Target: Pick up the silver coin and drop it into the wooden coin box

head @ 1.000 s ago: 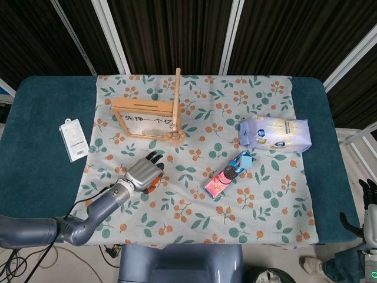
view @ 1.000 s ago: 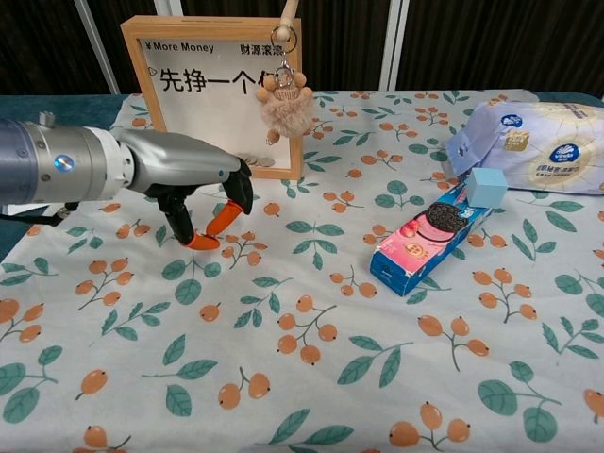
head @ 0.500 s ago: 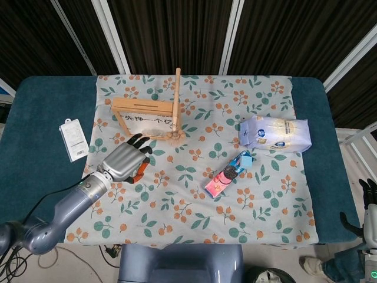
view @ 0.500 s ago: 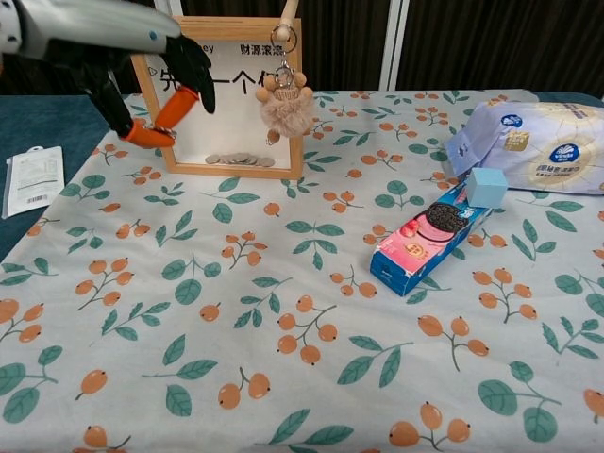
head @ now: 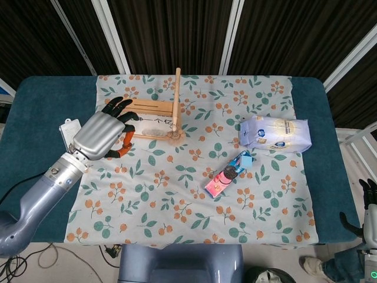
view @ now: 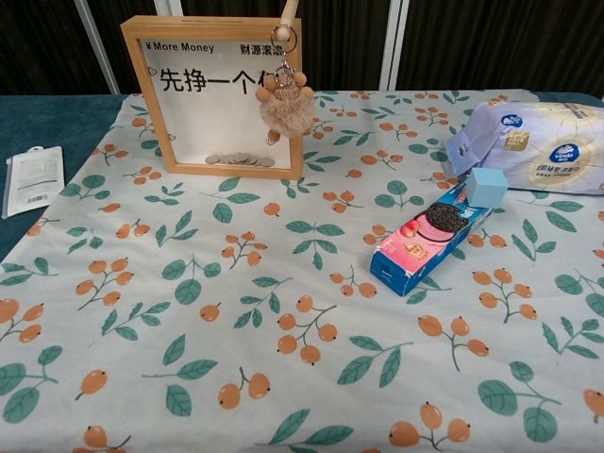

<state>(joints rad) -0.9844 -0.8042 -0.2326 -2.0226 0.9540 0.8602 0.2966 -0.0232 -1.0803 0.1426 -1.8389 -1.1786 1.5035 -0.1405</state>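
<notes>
White packet (head: 73, 139): we see a flat, rectangular white card-backed packet lying on the teal felt-like table top (head: 35, 118), just left of the cloth; the left hand's wrist partly overlaps it in the head view

Left hand (head: 101, 134): our smooth metallic silver hand with black fingers hovers over the left end of the box; the fingers fan out toward the frame while the orange-tipped thumb and a finger curl underneath; we cannot tell whether anything is pinched there, and the chest view does not show this hand

Silver coin: we cannot make it out in either view, so we cannot tell where it is

Wooden coin box (view: 219, 94): a pale wood frame, rectangular, with a clear front pane over a white printed panel; it stands upright on the cloth, and a low heap of small round coins (view: 239, 159) lies along its bottom edge

Plush charm (view: 286, 102): a fuzzy beige bear-shaped keyring hangs from a metal ring on a slim wooden post at the box's right side

Cloth (view: 283, 283): matte cream fabric printed with green leaves and orange berries

Snack box (view: 427, 238): a long pink and blue carton, lying diagonally, with a small pale blue cube (view: 486, 186) at its upper end

Tissue pack (view: 533, 143): a soft, crinkled white and blue plastic pack near the right edge

Right hand (head: 370, 212): dark fingers show at the far right edge, off the table; we cannot tell how they are set
</notes>
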